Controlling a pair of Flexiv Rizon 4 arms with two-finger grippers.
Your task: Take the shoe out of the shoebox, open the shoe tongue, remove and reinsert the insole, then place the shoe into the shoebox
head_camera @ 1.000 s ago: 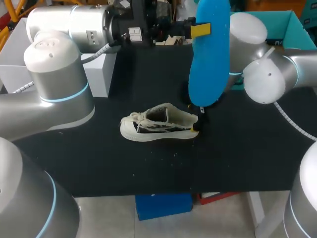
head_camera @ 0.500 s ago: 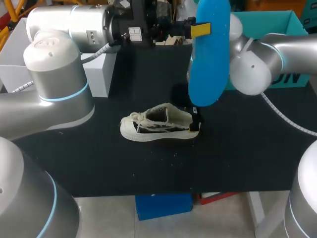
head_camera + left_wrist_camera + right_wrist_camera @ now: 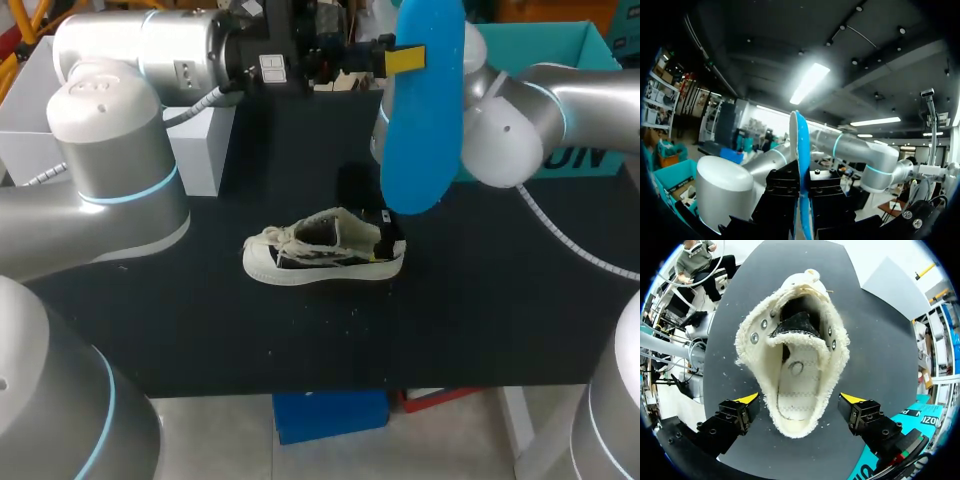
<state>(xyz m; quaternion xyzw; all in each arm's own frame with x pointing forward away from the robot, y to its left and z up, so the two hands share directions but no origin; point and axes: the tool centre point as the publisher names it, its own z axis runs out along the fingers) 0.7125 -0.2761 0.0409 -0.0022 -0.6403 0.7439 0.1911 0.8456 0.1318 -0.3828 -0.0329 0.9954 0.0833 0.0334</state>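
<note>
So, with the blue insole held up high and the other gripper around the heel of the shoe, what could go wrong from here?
1. The right gripper stands open astride the heel of the cream fleecy shoe. If it closes off-centre, it may push the shoe across the black table instead of holding it.
2. The left gripper pinches the flat blue insole high up, so the long lower part may bend and miss the shoe opening.

The silver left arm stretches level across the far side of the black desk. Its yellow-tipped left pincer is clamped on an upright blue foam insole. The silver right arm bends downward, and its right pincer points at the desk with fingers spread wide.
</note>
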